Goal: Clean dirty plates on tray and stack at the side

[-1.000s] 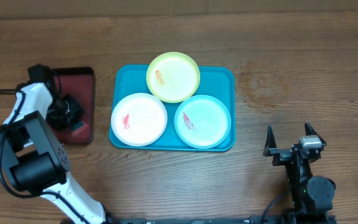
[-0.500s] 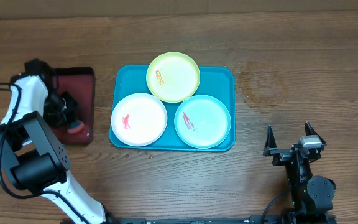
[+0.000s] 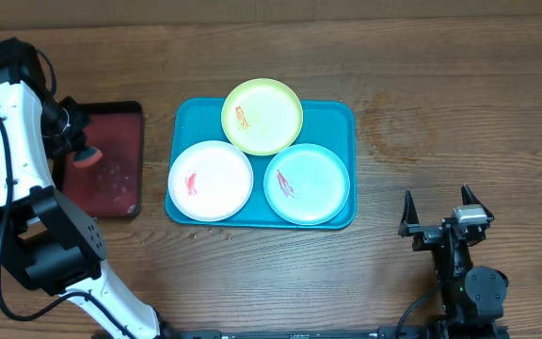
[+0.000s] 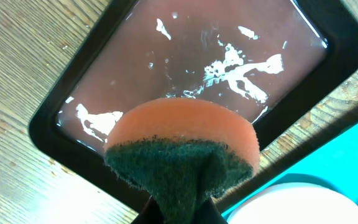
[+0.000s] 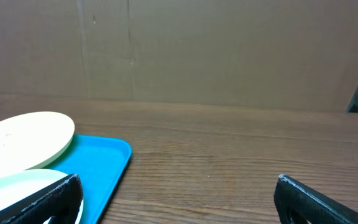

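Three dirty plates with red smears lie on the turquoise tray (image 3: 332, 118): a yellow-green plate (image 3: 263, 116) at the back, a white plate (image 3: 211, 180) front left, a mint-rimmed plate (image 3: 308, 183) front right. My left gripper (image 3: 79, 151) is shut on an orange sponge with a dark green scouring side (image 4: 182, 149), held above the dark red tray (image 4: 229, 56). My right gripper (image 3: 438, 226) is open and empty near the table's front right. The right wrist view shows the turquoise tray's corner (image 5: 107, 162) and the yellow-green plate (image 5: 23, 140).
The dark red black-rimmed tray (image 3: 120, 174) lies left of the turquoise tray, with wet streaks on its floor. Bare wooden table (image 3: 440, 113) stretches to the right. A cardboard wall (image 5: 197, 50) stands behind the table.
My left arm has lifted and swung back, raising the sponge up off the dark red tray. The right arm and the plates have not moved.
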You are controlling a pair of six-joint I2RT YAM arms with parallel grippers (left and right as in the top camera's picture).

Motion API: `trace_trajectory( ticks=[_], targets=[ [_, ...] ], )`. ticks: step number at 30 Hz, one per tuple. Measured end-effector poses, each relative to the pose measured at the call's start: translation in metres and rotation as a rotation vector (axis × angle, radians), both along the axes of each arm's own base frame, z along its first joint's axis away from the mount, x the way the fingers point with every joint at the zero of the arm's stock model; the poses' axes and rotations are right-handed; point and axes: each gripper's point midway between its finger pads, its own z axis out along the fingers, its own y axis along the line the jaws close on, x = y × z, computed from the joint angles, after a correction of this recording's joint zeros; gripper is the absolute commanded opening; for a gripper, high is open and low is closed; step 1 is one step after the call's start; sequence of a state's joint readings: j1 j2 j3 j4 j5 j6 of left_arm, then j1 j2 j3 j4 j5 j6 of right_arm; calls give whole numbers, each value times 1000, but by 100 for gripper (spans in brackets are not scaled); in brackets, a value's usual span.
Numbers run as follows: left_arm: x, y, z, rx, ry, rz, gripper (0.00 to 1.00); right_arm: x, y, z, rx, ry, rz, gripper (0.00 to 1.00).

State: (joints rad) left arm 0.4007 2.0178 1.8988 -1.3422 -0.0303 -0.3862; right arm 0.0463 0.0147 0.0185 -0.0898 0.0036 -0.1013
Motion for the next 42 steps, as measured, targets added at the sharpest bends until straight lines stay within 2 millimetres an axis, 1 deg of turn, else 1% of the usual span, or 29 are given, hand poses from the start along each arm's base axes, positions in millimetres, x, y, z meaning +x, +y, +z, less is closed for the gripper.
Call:
trace_trajectory(
  ticks=[3, 6, 8, 10, 12, 14, 15, 17, 20, 21, 22, 23, 25, 28, 30, 31, 33, 35, 36, 39, 41, 42],
  targets=[
    [5, 4, -5, 18, -20, 1, 4, 0, 0, 0, -1, 0, 0, 100],
    [6, 5, -26, 24, -20, 2, 4, 0, 0, 0, 0, 0, 0, 100],
    [1, 3, -44, 17, -1, 2, 4, 0, 0, 0, 0, 0, 0, 100],
    [-10, -1, -60, 0, 41, 1, 4, 0, 0, 0, -1, 0, 0, 100],
    [-20, -6, -68, -15, 78, 1, 4, 0, 0, 0, 0, 0, 0, 100],
    [-26, -8, -66, -26, 102, 1, 4, 0, 0, 0, 0, 0, 0, 100],
    [-28, -9, -63, -30, 113, 1, 4, 0, 0, 0, 0, 0, 0, 100],
    [-30, -10, -47, -35, 124, 1, 4, 0, 0, 0, 0, 0, 0, 100],
    [-20, -6, -11, -19, 84, 1, 4, 0, 0, 0, 0, 0, 0, 100],
    [-16, -4, 5, -6, 54, 1, 4, 0, 0, 0, 0, 0, 0, 100],
    [-13, -3, 14, 2, 35, 2, 4, 0, 0, 0, 0, 0, 0, 100],
    [-11, -2, 29, 15, 5, 2, 4, 0, 0, 0, 0, 1, 0, 100],
    [-10, -2, 49, 35, -45, 2, 4, 0, 0, 0, 0, 0, 0, 100],
    [-12, -2, 69, 60, -99, 3, 4, 0, 0, 0, 0, 0, 0, 100],
    [-8, 0, 72, 74, -127, 3, 4, 0, 0, 0, 0, 0, 0, 100],
    [-4, 1, 69, 79, -139, 2, 4, 0, 0, 0, 0, 0, 0, 100],
    [0, 3, 52, 79, -137, 2, 4, 0, 0, 0, 0, 1, 0, 100],
    [0, 3, 23, 69, -114, 2, 4, 0, 0, 0, 0, 0, 0, 100],
    [-3, 1, 4, 58, -89, 1, 4, 0, 0, 0, 0, 0, 0, 100],
    [-20, -8, -32, 6, 7, -2, 4, 0, 0, 0, 0, 0, 0, 100],
    [-27, -14, -37, -25, 39, -11, 4, 0, 0, 0, 0, 0, 0, 100],
    [-29, -17, -35, -40, 46, -22, 4, 0, 0, 0, 0, 0, 0, 100]
  ],
)
